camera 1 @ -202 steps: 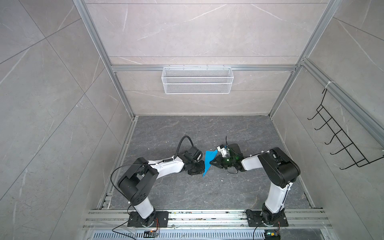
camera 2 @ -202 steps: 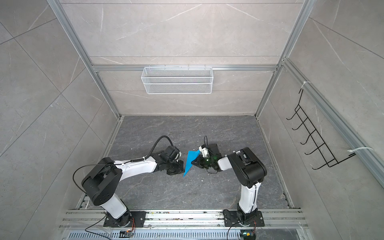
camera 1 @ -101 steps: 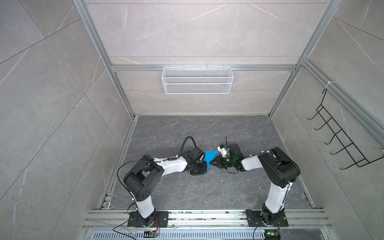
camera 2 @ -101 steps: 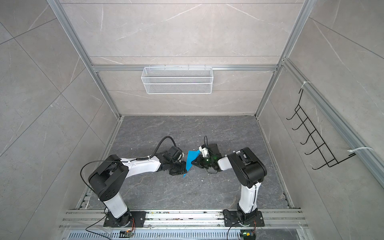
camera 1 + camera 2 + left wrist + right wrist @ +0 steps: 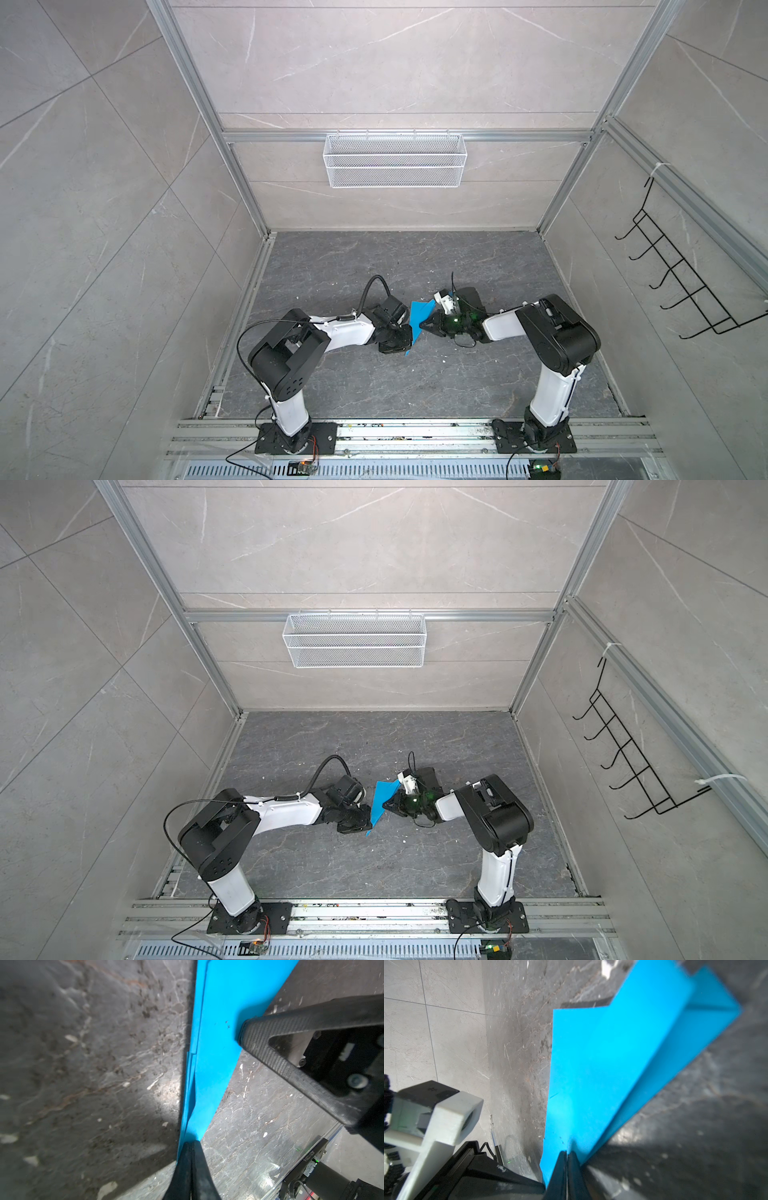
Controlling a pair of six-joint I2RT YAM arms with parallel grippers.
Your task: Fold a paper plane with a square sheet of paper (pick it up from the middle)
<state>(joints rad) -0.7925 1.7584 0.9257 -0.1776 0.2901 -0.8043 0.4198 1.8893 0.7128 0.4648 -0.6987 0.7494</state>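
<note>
The blue paper, folded into a slim pointed paper plane [image 5: 420, 316] [image 5: 381, 801], lies on the dark floor in both top views, between the two arms. My left gripper [image 5: 409, 338] [image 5: 369, 817] is shut on its narrow end near the point, as the left wrist view shows [image 5: 192, 1143], with the folded layers [image 5: 209, 1053] running away from the tips. My right gripper [image 5: 420, 325] [image 5: 384, 805] is shut on the paper's long edge [image 5: 568, 1152], where the wide wing [image 5: 602, 1064] spreads out. In the left wrist view the right gripper's fingertips [image 5: 245, 1031] press the blue sheet.
A white wire basket [image 5: 395, 160] hangs on the back wall and a black hook rack [image 5: 681, 286] on the right wall. Aluminium rails [image 5: 415, 432] carry both arm bases at the front. The left arm's white camera mount [image 5: 436, 1113] is close beside the right gripper.
The left arm has come down a little at the paper's lower end and its jaws have closed slightly further. The right gripper has kept its grip and place.
</note>
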